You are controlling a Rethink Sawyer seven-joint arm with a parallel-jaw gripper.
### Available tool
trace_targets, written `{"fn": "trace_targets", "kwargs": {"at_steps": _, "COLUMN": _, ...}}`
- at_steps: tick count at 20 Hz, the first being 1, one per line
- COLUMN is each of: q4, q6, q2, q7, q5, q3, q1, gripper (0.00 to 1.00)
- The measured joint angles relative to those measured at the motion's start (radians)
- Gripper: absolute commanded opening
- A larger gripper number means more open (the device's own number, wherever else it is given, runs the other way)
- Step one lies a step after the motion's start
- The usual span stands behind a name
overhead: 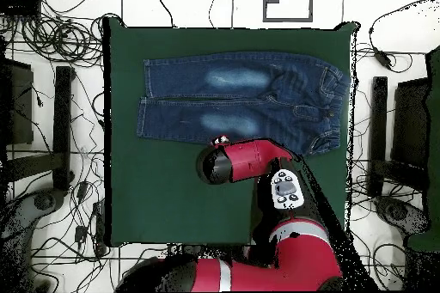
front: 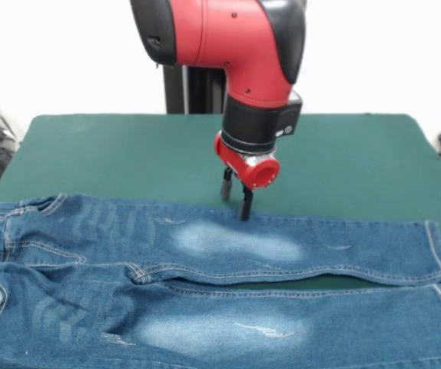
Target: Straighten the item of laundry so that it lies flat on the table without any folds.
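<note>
Green table (front: 359, 154), jeans (front: 205, 284) flat (gripper (front: 236, 201) above)

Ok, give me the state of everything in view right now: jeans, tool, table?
jeans: spread out lengthwise, both legs straight and side by side, front up, no big folds visible.
tool: open, fingers pointing down, tips at the far edge of the upper leg, holding nothing.
table: green top, jeans lying toward its near side in the front view.
</note>
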Motion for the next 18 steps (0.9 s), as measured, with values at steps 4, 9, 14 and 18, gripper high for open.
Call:
{"fn": "trace_targets", "kwargs": {"at_steps": 4, "q4": 0.0, "q6": 0.0, "q2": -0.001, "q7": 0.0, "q5": -0.026, "q3": 0.002, "q1": -0.012, "gripper": 1.0}}
{"fn": "trace_targets", "kwargs": {"at_steps": 9, "q4": 0.0, "q6": 0.0, "q2": -0.003, "q7": 0.0, "q5": -0.07, "q3": 0.016, "q1": -0.048, "gripper": 1.0}}
{"fn": "trace_targets", "kwargs": {"at_steps": 14, "q4": 0.0, "q6": -0.001, "q2": -0.006, "q7": 0.0, "q5": -0.119, "q3": 0.037, "q1": -0.061, "gripper": 1.0}}
{"fn": "trace_targets", "kwargs": {"at_steps": 18, "q4": 0.0, "q6": -0.006, "q2": -0.009, "q7": 0.0, "q5": -0.16, "q3": 0.048, "q1": -0.065, "gripper": 1.0}}
